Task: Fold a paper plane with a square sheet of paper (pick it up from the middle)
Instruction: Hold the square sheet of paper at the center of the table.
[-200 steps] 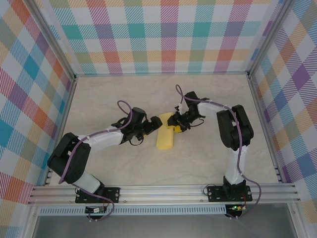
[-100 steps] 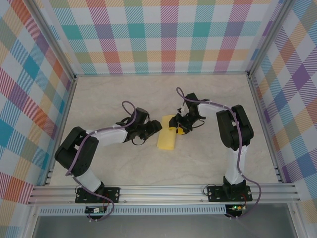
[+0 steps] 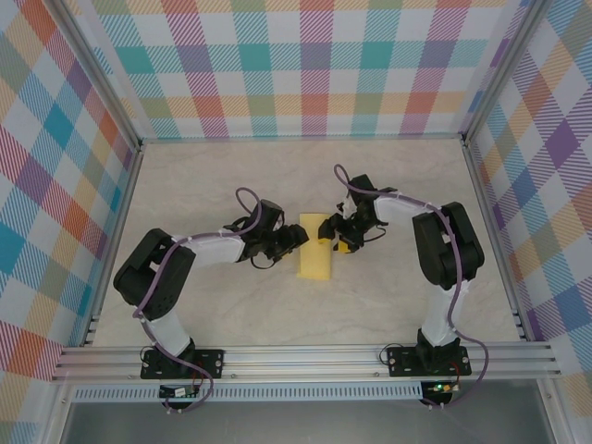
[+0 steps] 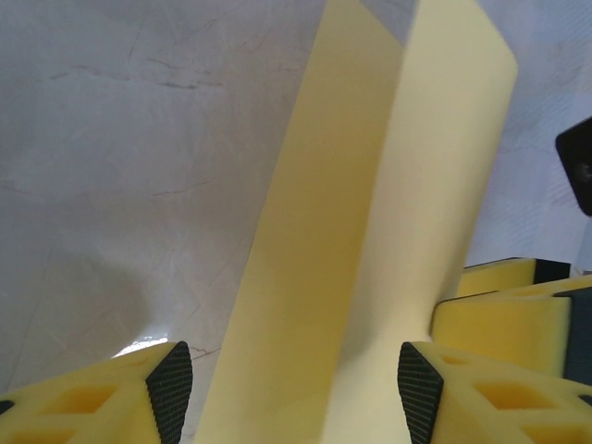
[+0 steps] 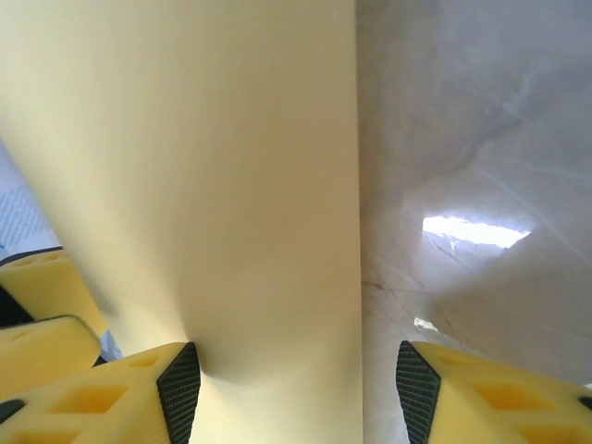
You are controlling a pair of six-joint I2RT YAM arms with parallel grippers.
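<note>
On the left, the left gripper (image 4: 294,393) is straddling the left side of the yellow sheet of paper (image 3: 314,261). Its jaws are standing partly apart, with a sliver of table (image 3: 213,185) showing beside one pad. The paper is lying mid-table as a long folded strip, one flap lifting along the crease. On the right, the right gripper (image 5: 294,388) is facing it with its jaws likewise apart, one pad touching the paper and the other sitting over bare table.
</note>
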